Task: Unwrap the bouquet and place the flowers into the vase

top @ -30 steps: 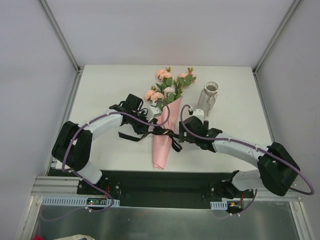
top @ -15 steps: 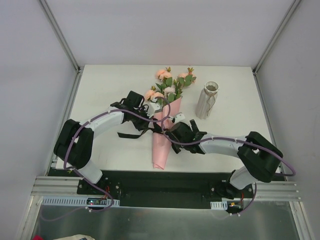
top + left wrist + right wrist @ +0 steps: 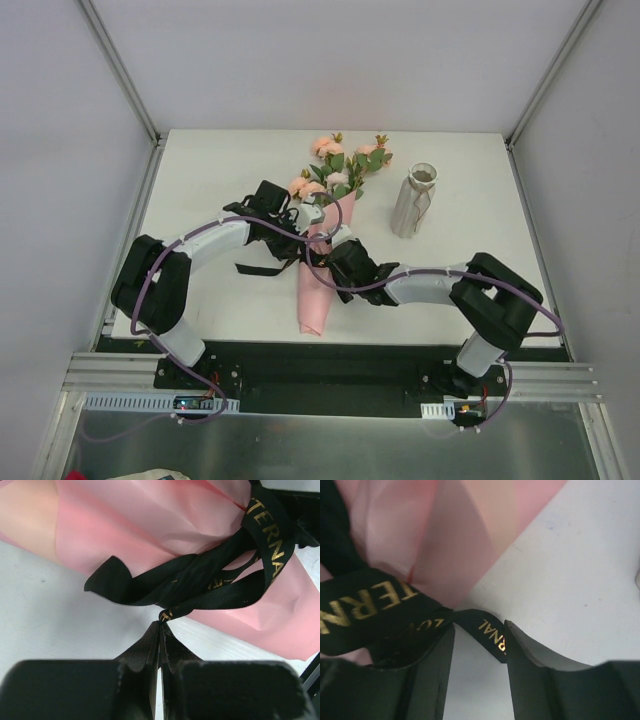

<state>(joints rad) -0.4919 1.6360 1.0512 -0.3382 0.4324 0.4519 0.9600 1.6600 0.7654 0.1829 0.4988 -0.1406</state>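
The bouquet (image 3: 312, 298) lies mid-table, its pink paper cone pointing toward me and the flowers (image 3: 335, 165) at the far end. A black gold-lettered ribbon (image 3: 322, 262) is tied round the cone. My left gripper (image 3: 300, 240) is at the cone's left side; in the left wrist view it (image 3: 160, 626) is shut on a strand of the ribbon (image 3: 200, 580) just off the paper (image 3: 150, 525). My right gripper (image 3: 336, 262) is at the cone's right side. In the right wrist view it (image 3: 477, 642) is open, with a ribbon tail (image 3: 490, 629) between its fingers. The vase (image 3: 413, 200) stands upright to the right.
The white table (image 3: 200, 170) is bounded by metal frame posts at its back corners and white walls on three sides. A loose ribbon end (image 3: 255, 270) trails on the table left of the cone. A black rail (image 3: 320, 365) with both arm bases runs along the near edge.
My right arm has swung left from near the vase to the ribbon at the cone, and its jaws have narrowed. The left gripper has stayed shut at the ribbon; the cone's tip shifted slightly left.
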